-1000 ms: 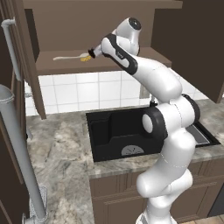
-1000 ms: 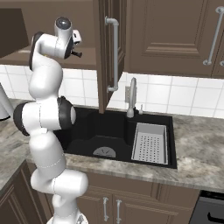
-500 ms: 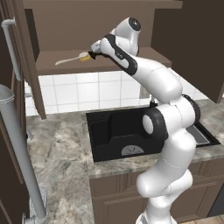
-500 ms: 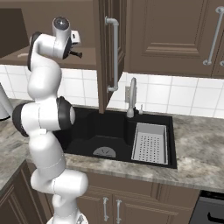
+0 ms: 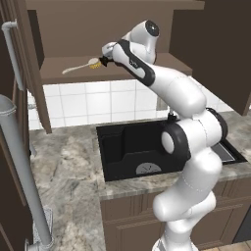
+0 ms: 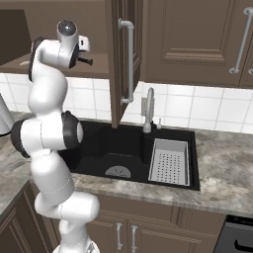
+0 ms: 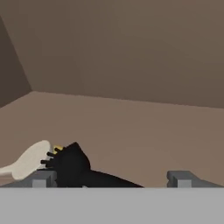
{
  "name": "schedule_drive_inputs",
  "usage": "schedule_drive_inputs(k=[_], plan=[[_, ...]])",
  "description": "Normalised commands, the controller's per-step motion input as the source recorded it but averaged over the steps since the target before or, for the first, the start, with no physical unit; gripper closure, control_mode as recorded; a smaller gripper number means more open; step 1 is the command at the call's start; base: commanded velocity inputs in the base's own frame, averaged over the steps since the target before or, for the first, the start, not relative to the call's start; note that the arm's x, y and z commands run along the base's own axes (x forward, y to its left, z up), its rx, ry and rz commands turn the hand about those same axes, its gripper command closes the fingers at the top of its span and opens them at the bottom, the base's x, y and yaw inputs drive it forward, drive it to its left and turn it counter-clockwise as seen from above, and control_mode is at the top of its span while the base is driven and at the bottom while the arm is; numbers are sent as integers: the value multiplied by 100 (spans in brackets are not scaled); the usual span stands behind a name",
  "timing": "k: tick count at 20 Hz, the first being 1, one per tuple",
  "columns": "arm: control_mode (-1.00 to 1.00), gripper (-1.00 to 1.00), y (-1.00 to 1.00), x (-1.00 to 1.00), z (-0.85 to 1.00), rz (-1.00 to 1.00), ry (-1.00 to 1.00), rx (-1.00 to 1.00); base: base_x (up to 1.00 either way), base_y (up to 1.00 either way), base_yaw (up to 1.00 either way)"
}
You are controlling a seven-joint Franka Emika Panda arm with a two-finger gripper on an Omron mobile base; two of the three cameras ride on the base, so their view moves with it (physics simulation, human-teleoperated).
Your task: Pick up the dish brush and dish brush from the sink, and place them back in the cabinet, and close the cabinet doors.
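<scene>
The cabinet stands open. On its light brown shelf lies the whitish-handled dish brush, its yellow-orange head toward my hand. My gripper hovers just right of that head, at the shelf's front. In the hand view the gripper is open. The dish brush's head lies on the shelf floor between the fingertips, close to the left one, and nothing grips it. The whitish handle shows beyond it. The black sink sits below. One cabinet door hangs open with its silver handle.
A white drain rack fills the sink's right half, and the grey faucet rises behind it. The other open door juts out to the right of the arm. A grey pole stands at the near left. Marbled counter flanks the basin.
Hardly anything: the arm has shifted very slightly at the shelf, the jaws stay wide, and the whitish brush has stayed put.
</scene>
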Motion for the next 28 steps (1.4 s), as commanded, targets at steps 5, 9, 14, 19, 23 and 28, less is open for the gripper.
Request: schedule_drive_inputs(k=[5,9,14,19,23,28], plan=[[-100,-100,0,-24,3,-8,-3,9,0,0,0],[-100,-100,0,-24,11,-6,-2,7,0,0,0],[-100,-100,0,-32,11,0,-1,8,0,0,0],[-100,-100,0,-39,12,0,-3,3,0,0,0],[-100,-100,0,-39,9,0,0,0,0,0,0],[-100,-100,0,-46,2,0,0,0,0,0,0]])
